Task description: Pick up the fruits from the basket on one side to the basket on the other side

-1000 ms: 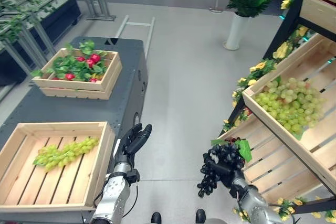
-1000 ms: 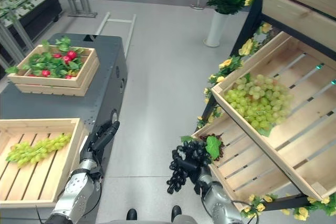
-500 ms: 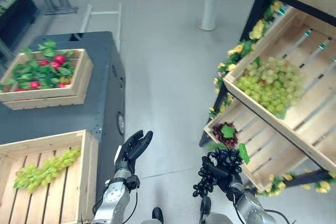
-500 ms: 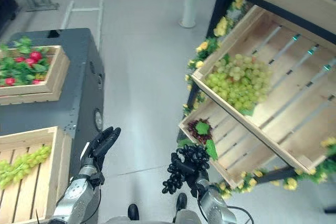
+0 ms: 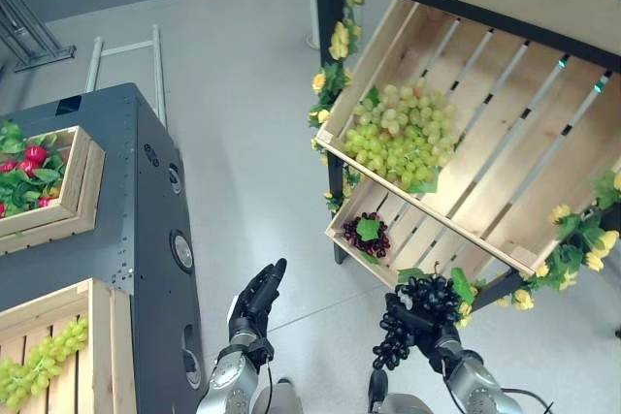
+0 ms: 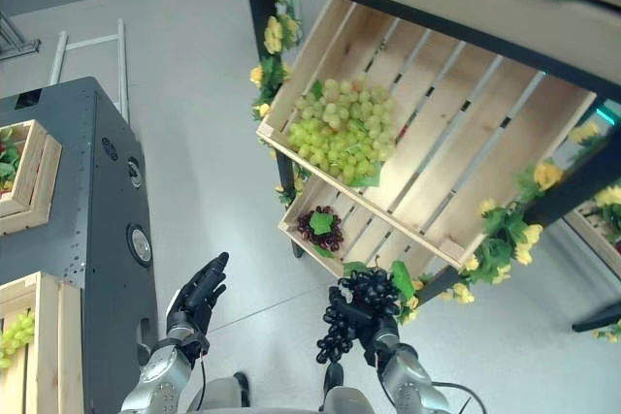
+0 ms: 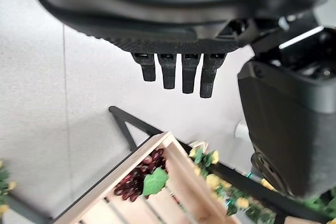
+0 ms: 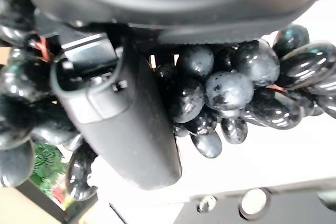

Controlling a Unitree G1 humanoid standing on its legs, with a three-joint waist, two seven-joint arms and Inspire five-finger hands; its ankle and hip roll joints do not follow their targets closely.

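while right robot hand clamps black grapes, left robot hand hangs open beside grey cabinet.

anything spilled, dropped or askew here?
Nothing stands out. The black grapes hang over the floor, but the right robot hand is shut on them, so not a drop. Green grapes and dark red grapes sit inside their shelf crates. The left robot hand is open and idle.

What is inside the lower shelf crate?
The lower shelf crate holds a dark red grape bunch with a green leaf. The upper crate covers its rear part.
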